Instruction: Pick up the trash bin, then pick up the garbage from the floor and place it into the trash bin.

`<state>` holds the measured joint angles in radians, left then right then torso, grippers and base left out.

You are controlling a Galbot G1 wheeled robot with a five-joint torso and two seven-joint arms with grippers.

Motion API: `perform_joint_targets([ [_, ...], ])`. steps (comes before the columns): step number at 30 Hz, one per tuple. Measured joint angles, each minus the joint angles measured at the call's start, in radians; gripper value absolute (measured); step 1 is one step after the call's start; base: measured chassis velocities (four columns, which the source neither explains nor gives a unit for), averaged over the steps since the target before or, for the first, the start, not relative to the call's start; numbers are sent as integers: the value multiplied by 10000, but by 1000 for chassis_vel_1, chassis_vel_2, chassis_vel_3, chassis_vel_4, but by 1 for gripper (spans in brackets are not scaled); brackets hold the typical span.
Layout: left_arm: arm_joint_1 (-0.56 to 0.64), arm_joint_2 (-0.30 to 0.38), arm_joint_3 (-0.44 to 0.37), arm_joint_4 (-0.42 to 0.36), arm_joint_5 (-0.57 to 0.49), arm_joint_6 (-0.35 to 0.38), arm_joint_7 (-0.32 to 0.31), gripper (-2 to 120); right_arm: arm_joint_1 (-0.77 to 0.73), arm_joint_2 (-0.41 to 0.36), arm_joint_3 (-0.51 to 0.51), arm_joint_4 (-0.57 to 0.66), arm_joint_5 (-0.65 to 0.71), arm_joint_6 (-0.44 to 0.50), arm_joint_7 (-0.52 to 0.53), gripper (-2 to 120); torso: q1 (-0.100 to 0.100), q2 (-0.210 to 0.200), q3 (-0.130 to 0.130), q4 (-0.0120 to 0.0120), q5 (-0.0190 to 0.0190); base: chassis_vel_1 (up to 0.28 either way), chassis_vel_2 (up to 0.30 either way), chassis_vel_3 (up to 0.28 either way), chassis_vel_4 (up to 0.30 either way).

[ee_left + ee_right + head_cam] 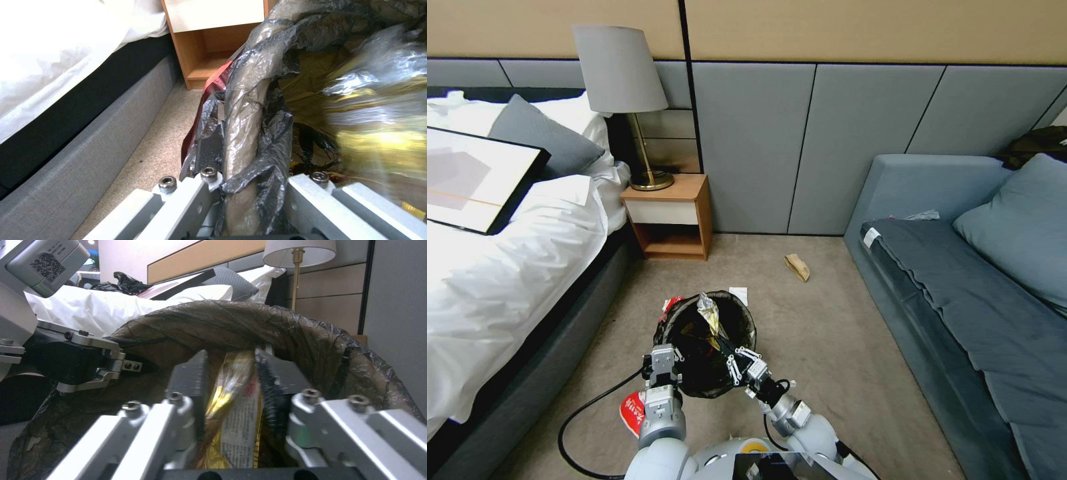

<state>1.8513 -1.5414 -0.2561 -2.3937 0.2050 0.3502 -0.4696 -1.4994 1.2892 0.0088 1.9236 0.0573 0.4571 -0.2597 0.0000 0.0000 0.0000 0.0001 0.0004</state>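
My left pincer [665, 361] clamped trash bin [710, 343] rim, bin held. Right pincer [738, 355] pinched gold wrapper [710, 313] over bin mouth, not released. Brown paper bag [798, 267], red wrapper [633, 411], white scrap [738, 294] lay on floor.

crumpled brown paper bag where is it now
In the head view the crumpled brown paper bag lies on the carpet beyond the black-lined white trash bin, between the wooden nightstand and the grey-blue sofa.

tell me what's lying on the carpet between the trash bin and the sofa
In the head view, one crumpled brown paper bag lies between the trash bin and the sofa; otherwise the carpet there is bare.
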Motion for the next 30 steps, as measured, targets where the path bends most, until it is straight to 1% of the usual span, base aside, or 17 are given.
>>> perform_joint_targets([
  [1, 0, 0, 0, 0, 0, 0, 0, 1, 0, 0, 0, 0, 0, 0, 0, 39, 0, 0, 0, 0, 0, 0, 0, 0, 0],
  [4, -2, 4, 0, 0, -1, 1, 0, 1, -15, 2, 12, 10, -25, -4, 2, 53, 0, 0, 0, 2, 3, 0, 0, 0, 0],
  [5, -2, 4, 0, 0, -1, 1, 0, 1, -15, 2, 12, 10, -25, -4, 2, 53, 0, 0, 0, 2, 3, 0, 0, 0, 0],
  [7, -4, 10, -2, 0, -3, 1, 0, 1, -24, 2, 19, 17, -29, -17, 8, 61, 0, 0, 0, 2, 5, 0, 0, 0, 0],
  [9, -6, 23, -12, -11, -8, 1, 0, 1, -60, -16, 41, 78, -33, -38, 11, 72, 0, 0, 0, 1, 7, 0, 0, 0, 0],
  [10, -6, 23, -12, -11, -8, 1, 0, 1, -60, -16, 41, 78, -33, -38, 11, 72, 0, 0, 0, 1, 7, 0, 0, 0, 0],
  [12, -7, 44, -15, -19, -13, 2, 2, 1, -84, -46, 49, 123, -32, -58, 11, 80, 0, 0, 0, -1, 8, 0, 0, 0, 0],
  [13, -7, 44, -15, -19, -13, 2, 2, 1, -84, -46, 49, 123, -32, -58, 11, 80, 0, 0, 0, -1, 8, 0, 0, 0, 0],
  [16, -8, 70, -16, -24, -23, 9, 10, 1, -109, -87, 67, 171, -24, -99, 21, 96, 0, 0, 0, -4, 9, 0, 0, 0, 0],
  [17, -8, 70, -16, -24, -23, 9, 10, 1, -109, -87, 67, 171, -24, -99, 21, 96, 0, 0, 0, -4, 9, 0, 0, 0, 0],
  [20, -24, 214, -107, -46, -83, 50, 31, 1, -151, -96, 142, 302, -17, -101, 54, 107, 0, 0, 0, -10, 11, 0, 0, 0, 0],
  [23, -48, 369, -221, -93, -204, 113, 70, 1, -174, -82, 250, 627, -33, -102, 135, 111, 0, 0, 0, -8, 17, 0, 0, 0, 0],
  [24, -90, 494, -302, -135, -345, 192, 113, 1, -191, -80, 393, 1010, -50, -124, 319, 112, 0, 0, 0, -7, 3, 0, 0, 0, 0],
  [25, -90, 494, -302, -135, -345, 192, 113, 1, -191, -80, 393, 1010, -50, -124, 319, 112, 0, 0, 0, -7, 3, 0, 0, 0, 0],
  [28, -215, 848, -496, -203, -535, 317, 232, 1, -275, 34, 717, 2241, -115, -515, 1210, 114, 0, -1, 0, -6, 1, 0, 0, 0, 0],
  [29, -215, 848, -496, -203, -535, 317, 232, 1, -275, 34, 717, 2241, -115, -515, 1210, 114, 0, -1, 0, -6, 1, 0, 0, 0, 0],
  [30, -229, 938, -527, -218, -570, 339, 267, 1, -327, 108, 874, 2634, -160, -645, 1599, 114, 0, 0, 0, -6, 1, 0, 0, 0, 0],
])
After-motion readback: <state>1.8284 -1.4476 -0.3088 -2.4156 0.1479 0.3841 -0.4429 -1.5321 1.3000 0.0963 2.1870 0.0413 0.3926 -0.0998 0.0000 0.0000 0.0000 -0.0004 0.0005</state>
